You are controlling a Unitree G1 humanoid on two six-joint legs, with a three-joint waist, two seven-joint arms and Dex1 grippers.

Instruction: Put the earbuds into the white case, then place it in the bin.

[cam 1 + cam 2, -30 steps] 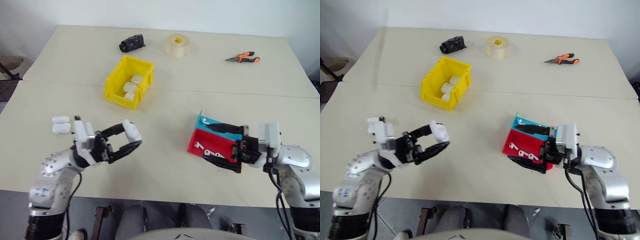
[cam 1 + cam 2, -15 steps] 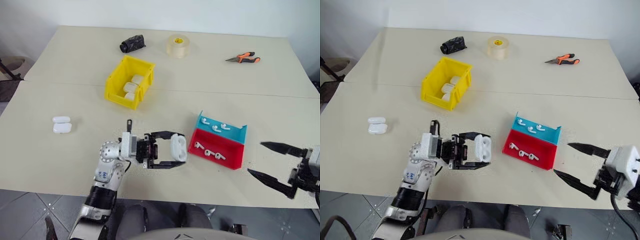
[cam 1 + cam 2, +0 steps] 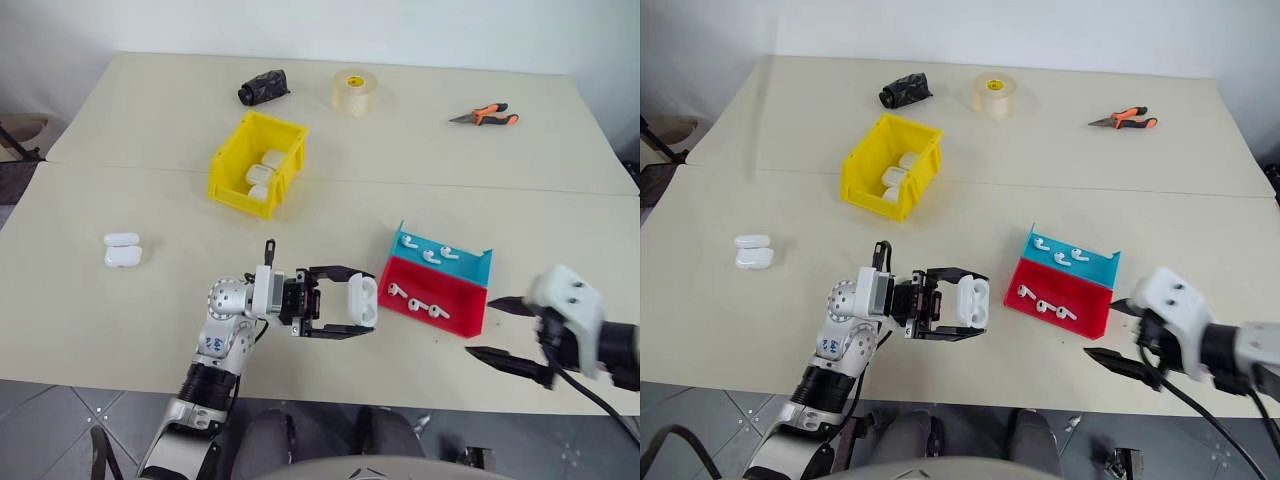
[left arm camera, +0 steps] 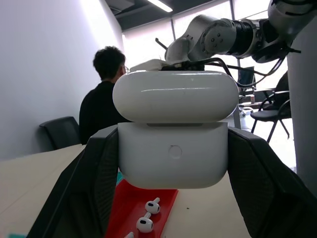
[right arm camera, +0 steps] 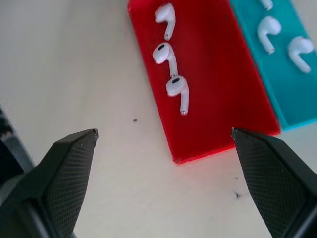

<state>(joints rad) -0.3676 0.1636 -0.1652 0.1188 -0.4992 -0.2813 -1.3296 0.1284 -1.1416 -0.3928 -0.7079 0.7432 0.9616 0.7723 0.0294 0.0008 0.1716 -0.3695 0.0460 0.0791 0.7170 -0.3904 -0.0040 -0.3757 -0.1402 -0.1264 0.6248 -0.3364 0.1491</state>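
My left gripper (image 3: 362,303) is shut on the white case (image 3: 972,302), holding it above the table just left of the trays. In the left wrist view the case (image 4: 173,148) sits between both black fingers (image 4: 101,173), lid uppermost. Three earbuds (image 3: 410,298) lie in the red tray (image 3: 455,305) and three more (image 3: 432,255) in the blue tray (image 3: 470,268). My right gripper (image 3: 496,328) is open and empty, right of the red tray near the table's front edge; its wrist view looks down on the earbuds (image 5: 171,54). The yellow bin (image 3: 228,165) stands farther back on the left.
White cases (image 3: 262,172) lie inside the bin, and one more (image 3: 122,250) sits at the left. Along the far side are a black object (image 3: 263,87), a tape roll (image 3: 355,90) and orange-handled pliers (image 3: 485,116). A seated person (image 4: 106,106) shows in the left wrist view.
My left gripper swung right with the case, from the table's left to beside the trays. My right gripper pulled back off the trays to the right and turned downward.
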